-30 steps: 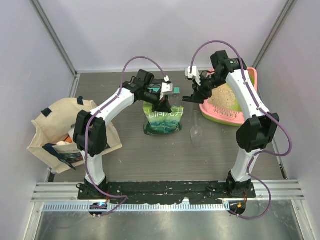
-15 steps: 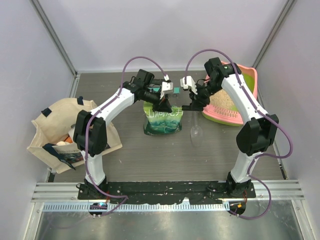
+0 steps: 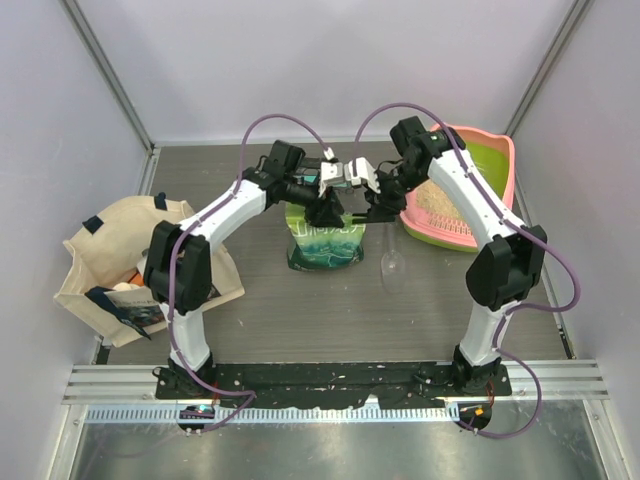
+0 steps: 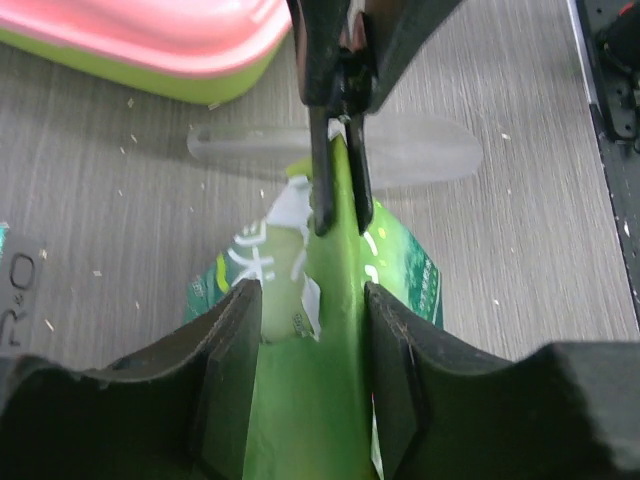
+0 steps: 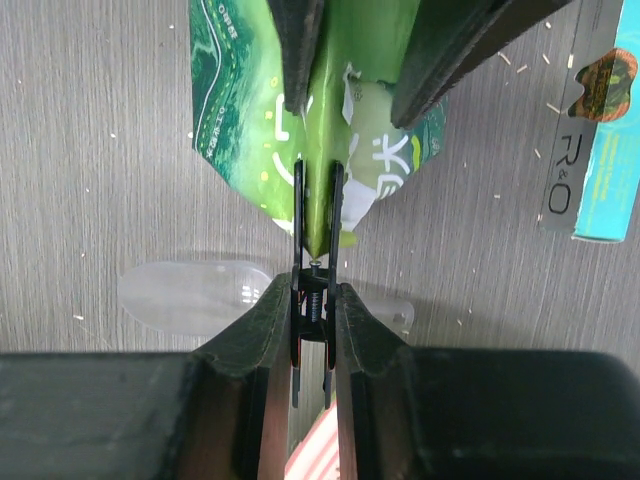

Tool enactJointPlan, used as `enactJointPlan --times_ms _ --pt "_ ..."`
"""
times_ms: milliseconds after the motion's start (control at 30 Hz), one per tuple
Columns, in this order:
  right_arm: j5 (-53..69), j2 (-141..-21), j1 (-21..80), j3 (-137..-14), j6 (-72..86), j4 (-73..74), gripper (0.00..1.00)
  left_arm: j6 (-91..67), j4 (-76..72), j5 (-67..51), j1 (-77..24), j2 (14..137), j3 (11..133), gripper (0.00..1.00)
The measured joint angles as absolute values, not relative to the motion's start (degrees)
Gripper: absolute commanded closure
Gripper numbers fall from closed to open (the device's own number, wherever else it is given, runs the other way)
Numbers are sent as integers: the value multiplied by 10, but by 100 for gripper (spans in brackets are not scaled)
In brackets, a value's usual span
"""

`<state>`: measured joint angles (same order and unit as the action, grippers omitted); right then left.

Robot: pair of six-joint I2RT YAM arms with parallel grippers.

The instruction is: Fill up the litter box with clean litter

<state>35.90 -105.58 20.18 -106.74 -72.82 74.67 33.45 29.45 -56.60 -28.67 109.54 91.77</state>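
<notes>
My right tool [image 5: 313, 288] is narrow and pinches a black clip [image 4: 320, 170]. The blades of the clip sit on the folded top edge of the green printed bag [image 3: 325, 245]. My left tool [image 4: 312, 295] is partly open, with one finger on each side of the same bag top. The bag stands on the surface [image 3: 300, 320]. The litter box [image 3: 445, 233] is just to the right of the bag, with clean litter [image 3: 445, 200] in its green basin. A clear scoop [image 3: 392, 265] lies in front of the box.
</notes>
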Motion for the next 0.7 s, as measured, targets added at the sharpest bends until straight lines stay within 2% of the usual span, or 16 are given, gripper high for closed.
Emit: enactJointPlan --times_ms 233,700 --pt "352 -1072 230 -1076 -713 731 99 286 219 -557 -253 1014 808 47" --pt "352 -1101 270 -1110 -686 727 99 276 221 -535 -208 949 762 47"
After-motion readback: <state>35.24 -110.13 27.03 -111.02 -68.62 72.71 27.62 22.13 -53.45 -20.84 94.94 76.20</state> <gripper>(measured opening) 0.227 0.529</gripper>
